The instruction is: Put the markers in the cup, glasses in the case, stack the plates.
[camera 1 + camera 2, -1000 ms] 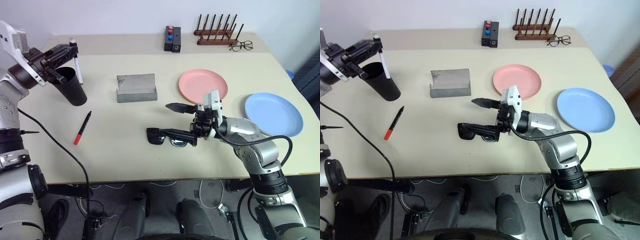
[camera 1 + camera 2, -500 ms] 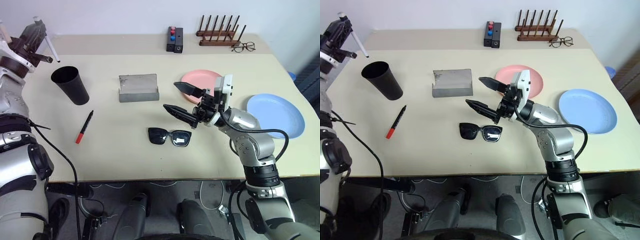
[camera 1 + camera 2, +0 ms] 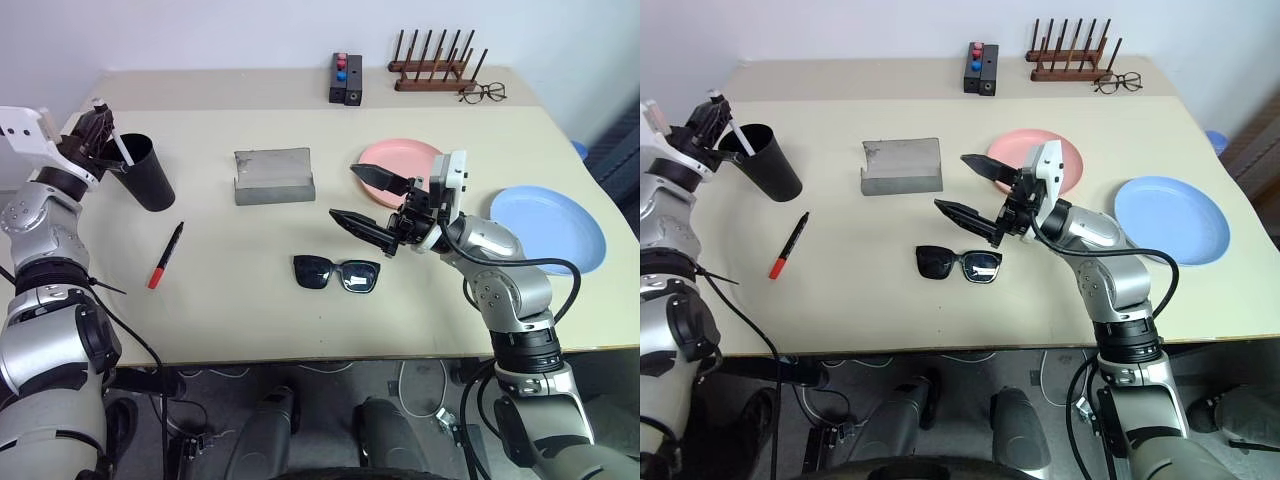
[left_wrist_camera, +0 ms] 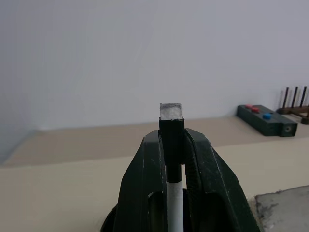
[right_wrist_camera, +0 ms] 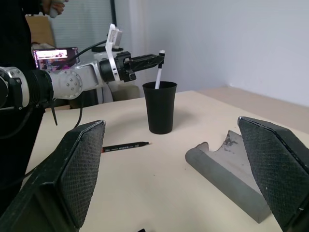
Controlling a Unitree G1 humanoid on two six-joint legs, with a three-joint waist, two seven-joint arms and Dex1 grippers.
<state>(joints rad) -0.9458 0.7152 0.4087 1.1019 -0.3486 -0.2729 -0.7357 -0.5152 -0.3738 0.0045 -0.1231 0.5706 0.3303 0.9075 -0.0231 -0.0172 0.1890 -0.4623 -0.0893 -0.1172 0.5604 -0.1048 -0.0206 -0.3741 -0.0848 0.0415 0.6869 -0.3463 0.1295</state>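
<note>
My left gripper (image 3: 98, 116) is shut on the top of the white marker (image 3: 119, 149), which leans with its lower end inside the black cup (image 3: 148, 174) at the table's left. In the left wrist view the fingers (image 4: 145, 179) clamp the marker (image 4: 171, 118). The black marker with a red end (image 3: 165, 255) lies on the table in front of the cup. The sunglasses (image 3: 336, 274) lie unfolded mid-table. Just behind and above them my right gripper (image 3: 344, 192) hovers open and holds nothing. The grey case (image 3: 273, 176) stands open. The pink plate (image 3: 402, 153) and the blue plate (image 3: 548, 225) lie apart.
At the back of the table stand a black box with red and blue buttons (image 3: 346, 80), a wooden peg rack (image 3: 432, 66) and clear spectacles (image 3: 484, 93). A person in dark clothes (image 5: 14, 34) stands beyond the table's left end.
My left gripper has come down from high beside the cup, and the white marker's lower end now sits inside the cup. My right gripper lifted off the sunglasses, then kept still.
</note>
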